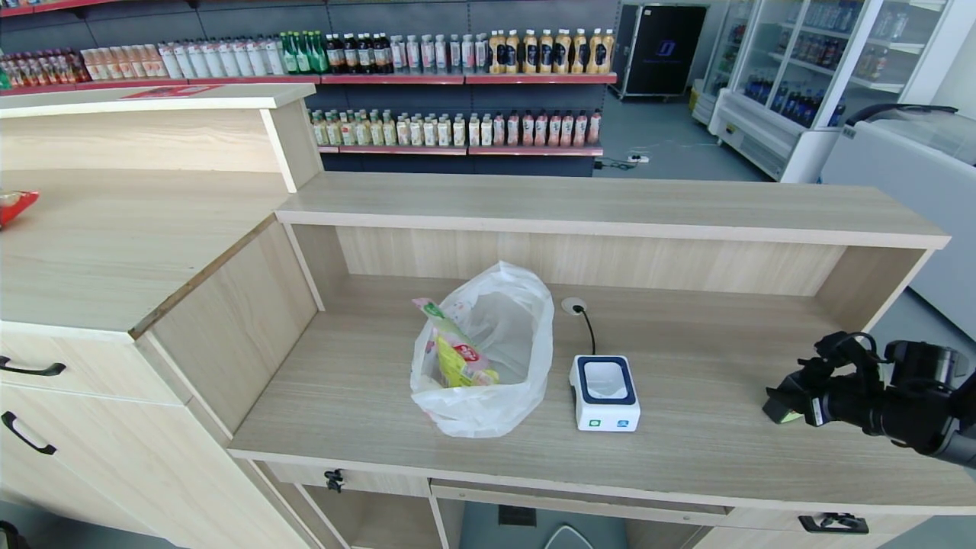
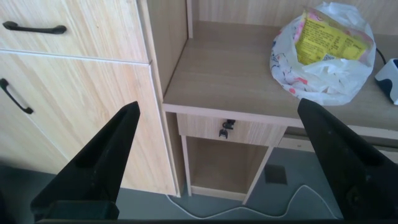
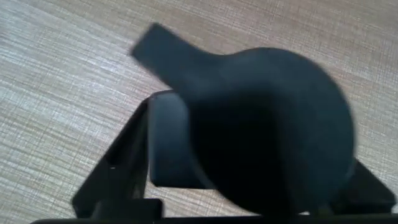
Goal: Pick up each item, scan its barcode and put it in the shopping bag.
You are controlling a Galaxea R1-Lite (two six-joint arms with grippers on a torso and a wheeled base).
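Pale wood-grain bench (image 1: 686, 457) with a raised back ledge stands in a shop. A thin white shopping bag (image 1: 496, 396) sits on it, left of centre, its mouth open upward. A yellow snack packet (image 1: 460, 358) stands tilted inside the bag, against the bag's left side, with its top poking above the rim. Just right of the bag, near but apart from it, lies a small white barcode scanner (image 1: 604, 396) with a dark-framed window facing up. Its black cable (image 1: 587, 328) runs back to a round hole in the bench top.

The right end effector (image 1: 781, 408) hovers low over the right part of the bench, well apart from the scanner and pointing towards it. A small yellow-green patch shows at its tip. In the right wrist view a blurred dark round shape (image 3: 267, 124) lies between its fingers (image 3: 115, 180); whether they grip it cannot be told.

The left end effector (image 2: 219, 107) has its two black fingers spread wide and holds nothing. It hangs in front of the bench, above the level of the bench top, facing a drawer with a small lock (image 2: 227, 129).

A red packet (image 1: 15, 204) lies on the higher bench to the left. Along the back wall run shelves (image 1: 457, 78) of bottles.
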